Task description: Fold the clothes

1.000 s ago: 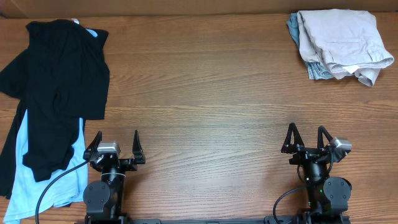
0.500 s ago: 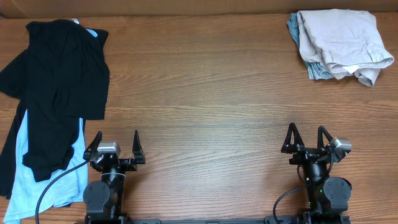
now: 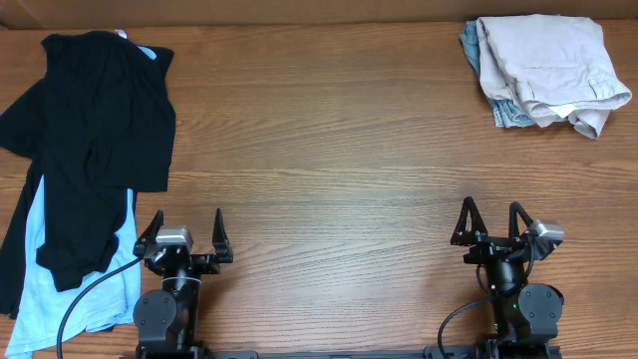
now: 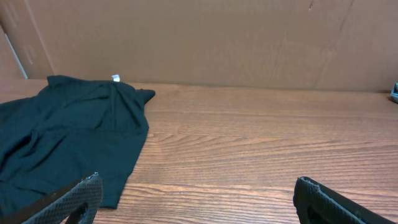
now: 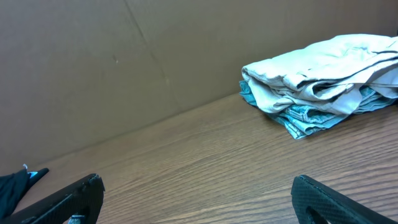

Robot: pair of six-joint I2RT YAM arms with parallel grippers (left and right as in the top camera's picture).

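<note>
Tabletop (image 3: 329, 150) lies between the black top (image 3: 100, 130), khaki shorts (image 3: 548, 65) and the left hand (image 3: 188, 219) and right hand (image 3: 490, 209), both gaping empty.

You see only strips of the light-blue shirt (image 3: 112, 299) under the black top (image 3: 95, 130), its near-left end cut off; the beige shorts (image 3: 548, 60) hide most of the denim shorts (image 3: 510, 116).
</note>
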